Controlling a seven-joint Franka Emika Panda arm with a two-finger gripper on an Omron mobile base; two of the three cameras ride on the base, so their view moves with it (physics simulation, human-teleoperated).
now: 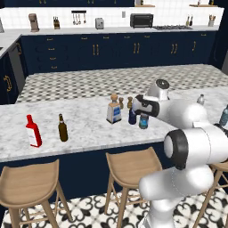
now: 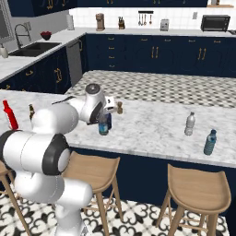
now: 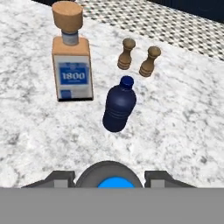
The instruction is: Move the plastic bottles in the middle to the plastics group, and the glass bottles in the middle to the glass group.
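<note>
The marble worktop (image 1: 84, 122) runs right across, with wooden stools (image 1: 129, 167) tucked under its near edge. The white arm (image 1: 187, 111) leans in over the middle of it.

The tallest thing in the middle is the square glass bottle (image 3: 72, 65) with the cork stopper and blue "1800" label, standing upright. Just beside it is the dark blue plastic bottle (image 3: 119, 107), also upright and not touching anything. Way off to the left are the red bottle (image 1: 33, 131) and the brown beer bottle (image 1: 63, 128), near each other. At the far right end sit the teal bottle (image 2: 210, 142) and the clear grey-capped bottle (image 2: 189, 124).

The claw (image 3: 111, 178) is clamped around the clear blue-capped bottle (image 1: 143, 122), one finger on each side of the cap, right next to the dark blue one. I honestly can't tell if its base is on the marble or a hair off it.

The smallest things are two wooden shakers (image 3: 138, 57) behind the dark blue bottle.
</note>
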